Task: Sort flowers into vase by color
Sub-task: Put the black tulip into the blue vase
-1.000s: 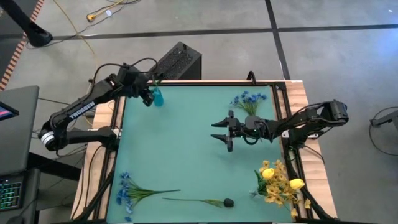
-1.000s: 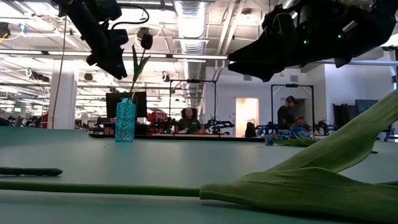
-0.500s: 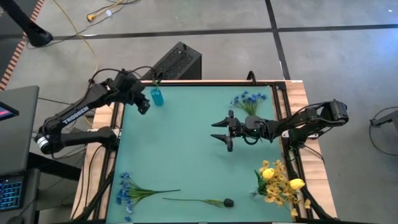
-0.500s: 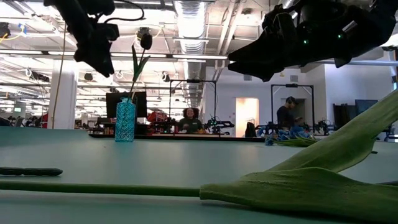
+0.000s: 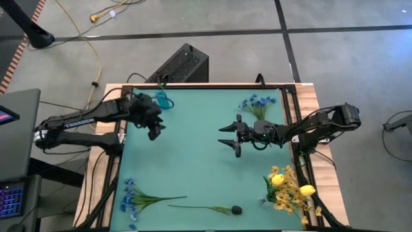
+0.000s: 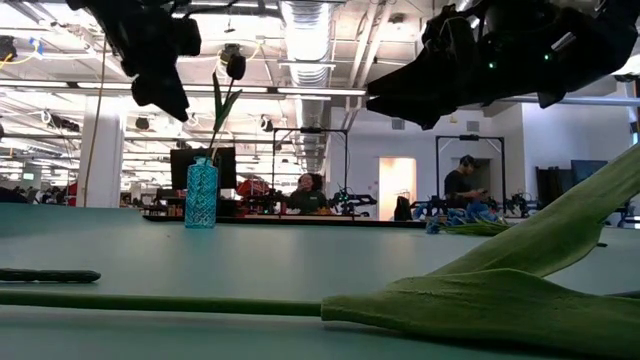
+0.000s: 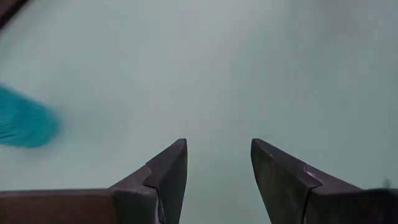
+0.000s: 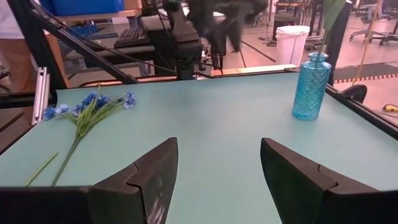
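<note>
From above: left pincer (image 5: 154, 131) hovering over the desk (image 5: 193, 161) just beside the blue vase (image 5: 162, 100) at the far-left corner, fingers spread, nothing held. Right pincer (image 5: 226, 136) hanging mid-desk, also spread and empty. Blue sprig (image 5: 255, 104) near the far-right edge, yellow bunch (image 5: 288, 189) at the near right, another blue sprig (image 5: 136, 198) near left, dark bud (image 5: 236, 209) on its stem beside it. At desk level: vase (image 6: 201, 194) upright with one dark bud (image 6: 235, 66) standing in it, left pincer (image 6: 165, 95) high alongside, green stem (image 6: 160, 302) lying across the foreground. Left wrist: fingers (image 7: 168, 174) apart over bare desk, vase (image 7: 25, 124) off to one side. Right wrist: fingers (image 8: 149, 177) wide, blue sprig (image 8: 90, 111) and vase (image 8: 310, 87) ahead.
</note>
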Motion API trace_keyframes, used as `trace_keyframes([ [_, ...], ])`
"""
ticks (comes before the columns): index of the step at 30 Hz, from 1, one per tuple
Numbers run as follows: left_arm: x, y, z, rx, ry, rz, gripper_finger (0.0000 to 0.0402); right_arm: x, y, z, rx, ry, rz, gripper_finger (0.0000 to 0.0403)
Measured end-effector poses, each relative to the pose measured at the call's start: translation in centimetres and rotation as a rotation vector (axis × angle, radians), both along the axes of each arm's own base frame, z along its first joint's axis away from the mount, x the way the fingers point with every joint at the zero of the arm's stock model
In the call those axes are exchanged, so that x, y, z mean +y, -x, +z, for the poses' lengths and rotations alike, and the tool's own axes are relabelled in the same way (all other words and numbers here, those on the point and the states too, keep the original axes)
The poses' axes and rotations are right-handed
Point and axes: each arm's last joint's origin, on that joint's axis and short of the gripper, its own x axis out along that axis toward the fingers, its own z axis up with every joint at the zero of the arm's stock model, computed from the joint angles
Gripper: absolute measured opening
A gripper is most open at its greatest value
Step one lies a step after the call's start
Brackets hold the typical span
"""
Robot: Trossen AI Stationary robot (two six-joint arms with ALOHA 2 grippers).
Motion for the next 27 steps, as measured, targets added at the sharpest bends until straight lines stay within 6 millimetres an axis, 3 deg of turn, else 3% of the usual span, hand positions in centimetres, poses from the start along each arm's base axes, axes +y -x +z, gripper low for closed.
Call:
trace_keyframes([
  [7, -3.5, -1.4, -0.8, -0.06, 0.014, -0.161, 0.0165, 0.0, 0.0, 0.1, -0.013, 0.0, 0.0, 0.0255],
  [15, -7.5, -3.4, -1.5, -0.272, 0.02, -0.237, 0.0164, 0.3, 0.0, 0.1, -0.011, 0.0, 0.011, 0.0255],
  [20, -10.8, -4.9, -2.2, -0.401, 0.01, -0.337, 0.0164, 0.8, 0.0, 0.0, 0.001, 0.001, 0.035, 0.0255],
  [27, -15.8, -7.2, -4.2, -0.448, -0.001, -0.44, 0.0164, 1.6, 0.1, -0.3, 0.027, 0.002, 0.064, 0.0255],
])
